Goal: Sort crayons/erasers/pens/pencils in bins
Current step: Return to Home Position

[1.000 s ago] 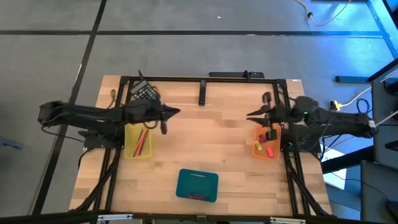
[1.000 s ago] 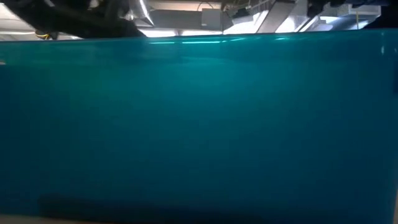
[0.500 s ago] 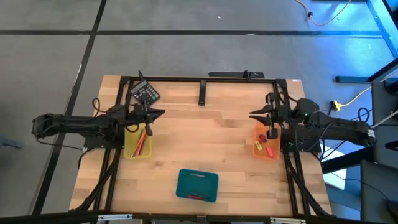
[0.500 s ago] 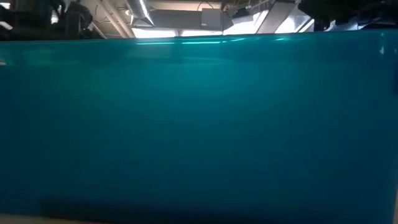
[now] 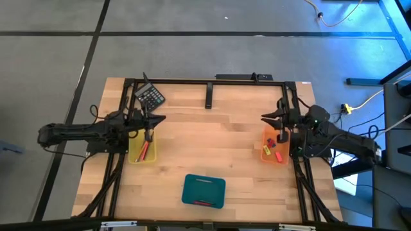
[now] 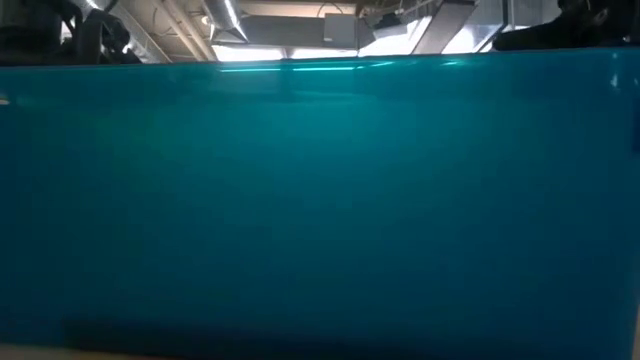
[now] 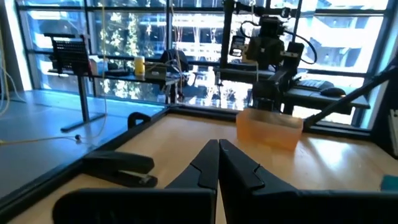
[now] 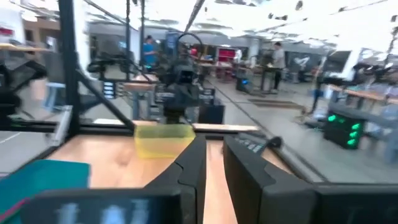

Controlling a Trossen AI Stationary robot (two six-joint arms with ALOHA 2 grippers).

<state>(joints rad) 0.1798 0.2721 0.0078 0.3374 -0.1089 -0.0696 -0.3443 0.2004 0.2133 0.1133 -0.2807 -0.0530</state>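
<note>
Three bins were seen from above on the table (image 5: pixel 212 151): the yellow bin (image 5: pixel 142 147) near the left edge holding long sticks (image 5: pixel 145 146), the orange bin (image 5: pixel 274 148) near the right edge holding erasers (image 5: pixel 278 154), and the teal bin (image 5: pixel 203 190) by the front edge. A calculator (image 5: pixel 151 95) lay at the far left corner. The left gripper (image 5: pixel 162 119) was clenched and empty above the yellow bin. The right gripper (image 5: pixel 264 118) was held over the orange bin. The low view was filled by the teal bin's wall. From the left wrist, pressed-together fingers (image 7: pixel 208 163) were shown. From the right wrist, slightly parted fingers (image 8: pixel 191 163) with nothing between them were shown.
</note>
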